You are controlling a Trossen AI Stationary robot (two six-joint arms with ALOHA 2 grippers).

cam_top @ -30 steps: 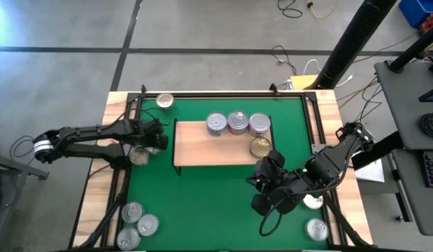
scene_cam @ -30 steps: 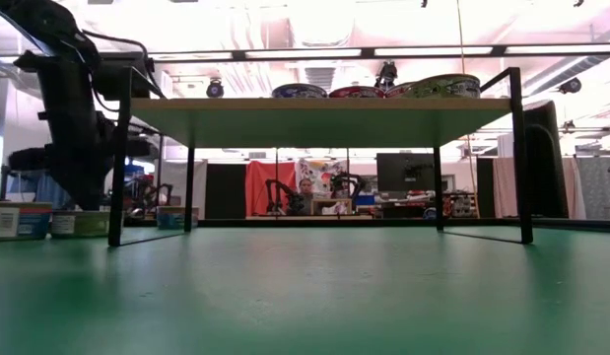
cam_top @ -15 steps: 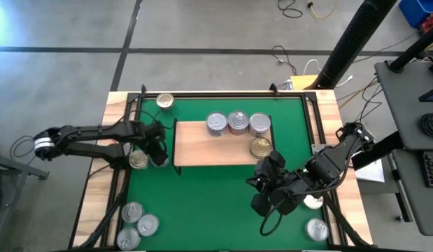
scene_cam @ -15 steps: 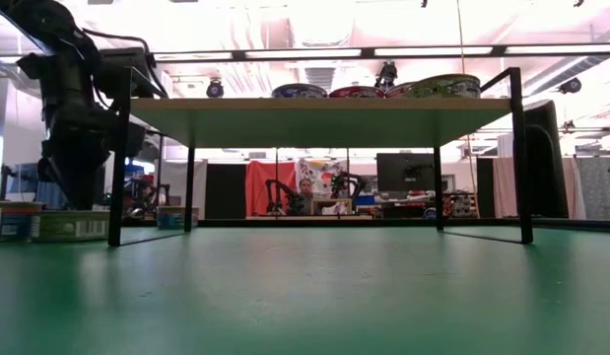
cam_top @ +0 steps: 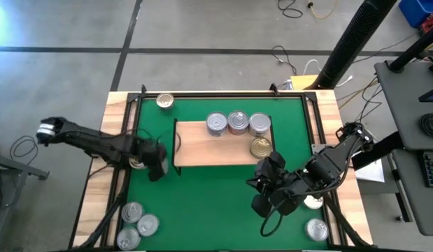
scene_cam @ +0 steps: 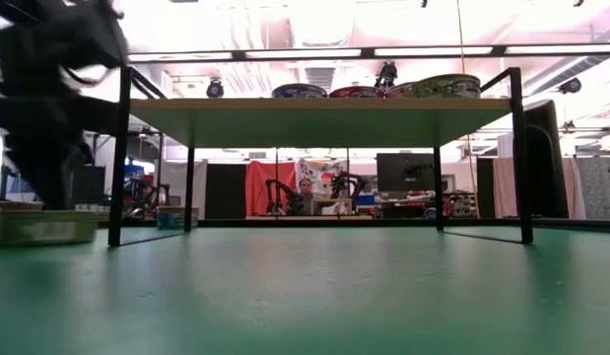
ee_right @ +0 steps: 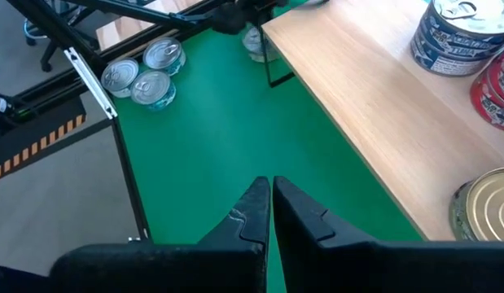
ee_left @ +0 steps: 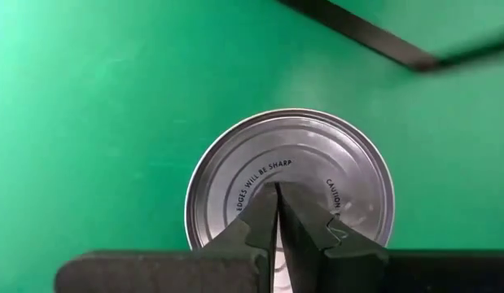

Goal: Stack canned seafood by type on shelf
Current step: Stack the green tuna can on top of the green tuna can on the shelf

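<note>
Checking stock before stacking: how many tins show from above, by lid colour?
Silver-lidded tins: 8
Gold-lidded tins: 3
Total: 11, not counting a pale round thing half hidden under the right arm.

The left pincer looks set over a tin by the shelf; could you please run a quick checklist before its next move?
1. Left pincer above the tin: ok, it hangs over the lid.
2. Pincer open for a grasp: not ok, fingers are shut.
3. Tin upright on the mat: ok.
4. Free space on the shelf: ok, bare wood beside its four tins.
5. Right pincer out of the way: ok, shut over the mat by the shelf's far end.
6. Tin's type: cannot tell, label hidden.
</note>
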